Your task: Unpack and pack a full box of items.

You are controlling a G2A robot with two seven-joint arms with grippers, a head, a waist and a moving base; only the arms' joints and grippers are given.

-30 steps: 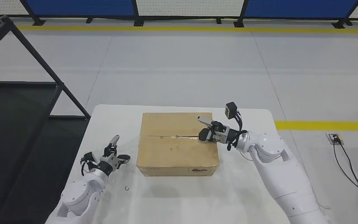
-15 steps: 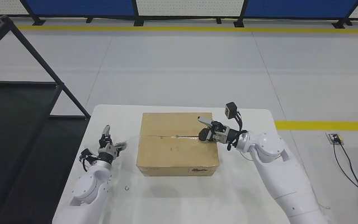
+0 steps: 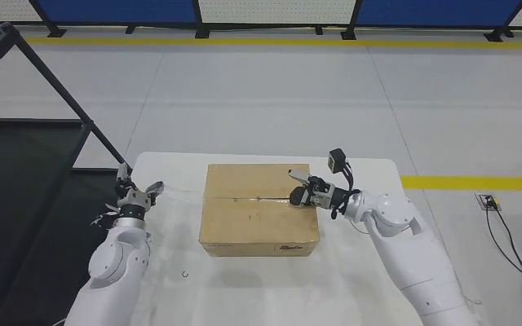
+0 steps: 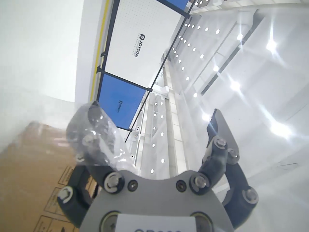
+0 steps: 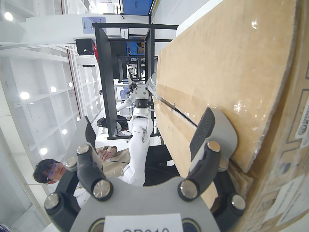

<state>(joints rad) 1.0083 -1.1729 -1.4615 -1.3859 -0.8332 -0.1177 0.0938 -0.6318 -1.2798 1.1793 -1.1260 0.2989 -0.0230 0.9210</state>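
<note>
A closed brown cardboard box (image 3: 259,209) sits mid-table, with a taped seam running along its top. My right gripper (image 3: 295,186) is over the right end of that seam and open. In the right wrist view one of its fingers (image 5: 207,131) lies on the box top (image 5: 229,61) by the seam. My left gripper (image 3: 134,194) is near the table's left edge, clear of the box, and open (image 4: 154,108). Crumpled clear tape (image 4: 96,134) clings to one of its fingers. A thin tape strip (image 5: 152,83) trails from it toward the box.
The white table (image 3: 359,277) has bare room in front of the box and on both sides. A small scrap (image 3: 186,274) lies near the front left. A black metal frame (image 3: 49,98) stands just beyond the table's left edge.
My left gripper swung away from the box's left side toward the table's far left edge, pulling the clear tape with it. The right arm and box stayed put.
</note>
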